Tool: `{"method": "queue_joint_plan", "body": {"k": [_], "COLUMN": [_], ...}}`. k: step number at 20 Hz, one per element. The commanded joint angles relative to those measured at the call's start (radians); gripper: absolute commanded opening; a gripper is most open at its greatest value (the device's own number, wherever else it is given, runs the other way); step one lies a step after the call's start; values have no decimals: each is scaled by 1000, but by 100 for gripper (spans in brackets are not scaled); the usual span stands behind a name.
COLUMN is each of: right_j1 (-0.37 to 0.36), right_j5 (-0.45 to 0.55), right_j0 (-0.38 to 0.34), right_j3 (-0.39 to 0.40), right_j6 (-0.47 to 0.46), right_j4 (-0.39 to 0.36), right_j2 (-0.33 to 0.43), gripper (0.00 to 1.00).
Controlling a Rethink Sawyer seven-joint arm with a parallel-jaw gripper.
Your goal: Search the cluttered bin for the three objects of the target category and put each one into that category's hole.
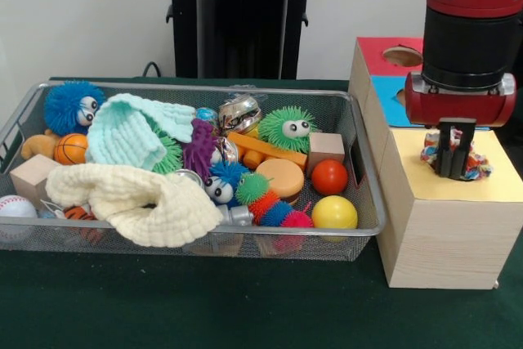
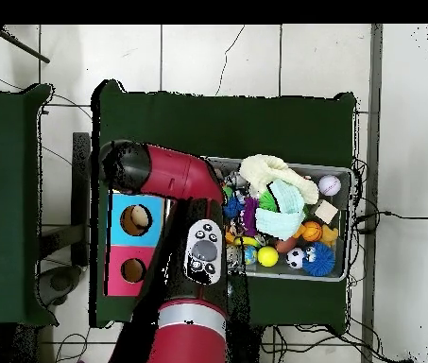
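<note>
My gripper (image 1: 456, 171) hangs over the yellow top (image 1: 498, 181) of the wooden sorting box, at its hole. Its black fingers (image 1: 445, 151) stand close together, shut on a multicoloured cloth that bulges out on both sides and rests at the hole. In the overhead view the red arm (image 2: 184, 180) covers the gripper and the cloth. The wire mesh bin (image 1: 359, 132) lies left of the box, full of toys. The box's blue section (image 1: 391, 104) and red section (image 1: 376, 48), each with a hole, lie behind the yellow one.
The bin holds a mint cloth (image 1: 131, 130), a cream cloth (image 1: 139, 195), a blue fuzzy ball (image 1: 72, 106), a green spiky ball (image 1: 288, 127), a red ball (image 1: 329, 176), a yellow ball (image 1: 334, 212) and wooden blocks (image 1: 326, 147). Overhead, the blue hole (image 2: 135, 219) and red hole (image 2: 132, 271) show.
</note>
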Motion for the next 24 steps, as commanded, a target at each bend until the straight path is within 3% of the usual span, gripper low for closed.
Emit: {"method": "queue_joint_plan", "body": {"k": [1, 6, 15, 24], "right_j1": [66, 29, 73, 141], "right_j5": [-17, 31, -20, -180], "right_j0": [40, 43, 29, 44], "right_j3": [223, 235, 245, 227], "right_j6": [211, 196, 184, 203], "right_j4": [-33, -23, -13, -37], "right_j2": [42, 34, 62, 36], "gripper": [0, 0, 0, 0]}}
